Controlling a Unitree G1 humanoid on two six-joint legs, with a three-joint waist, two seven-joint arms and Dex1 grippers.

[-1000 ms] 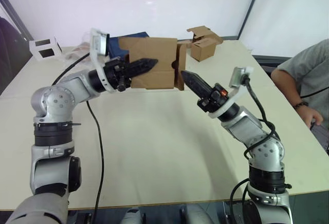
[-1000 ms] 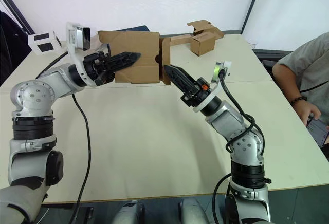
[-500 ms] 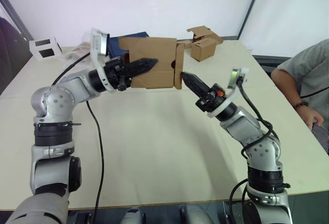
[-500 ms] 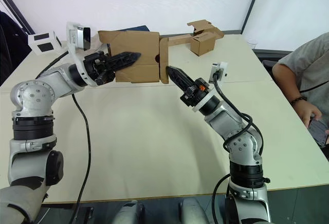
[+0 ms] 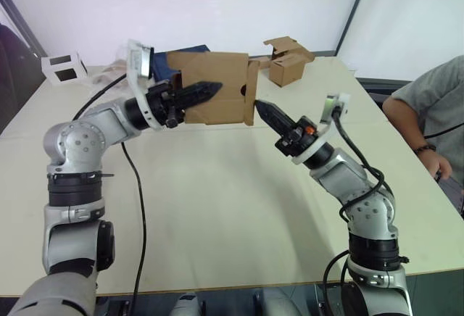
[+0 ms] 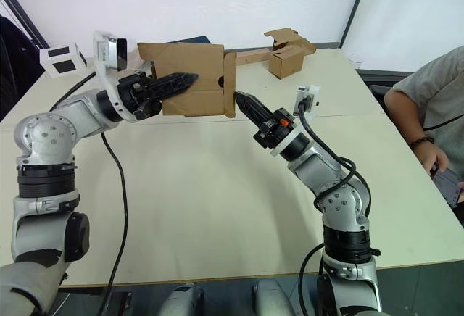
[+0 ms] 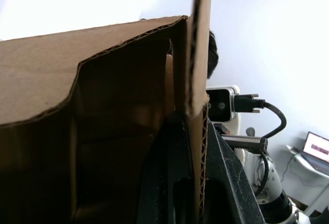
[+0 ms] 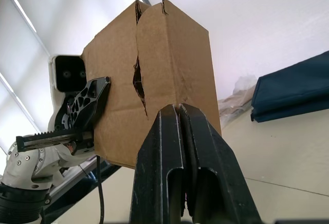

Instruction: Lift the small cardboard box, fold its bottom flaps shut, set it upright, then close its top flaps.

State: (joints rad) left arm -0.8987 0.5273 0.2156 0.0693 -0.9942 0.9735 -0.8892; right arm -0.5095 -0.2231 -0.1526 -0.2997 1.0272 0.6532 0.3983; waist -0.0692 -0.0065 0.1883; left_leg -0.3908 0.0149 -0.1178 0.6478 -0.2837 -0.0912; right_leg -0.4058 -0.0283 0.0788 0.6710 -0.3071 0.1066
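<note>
Table [image 5: 217, 207] below, left end effector [image 5: 206, 90] clamps small cardboard box [image 5: 217, 88] aloft; right end effector [image 5: 262, 108], fingers together, should press bottom flaps [image 5: 251, 98] flat toward 9 o'clock.

We're in what looks like a lab or office test room: a long pale table [image 5: 217, 207] against plain white wall panels [image 5: 217, 4], a seated person [image 5: 428, 113] at the table's edge, a laptop [image 7: 317, 147] off to the side, and spare cardboard boxes [image 5: 288, 62] at the back.
</note>
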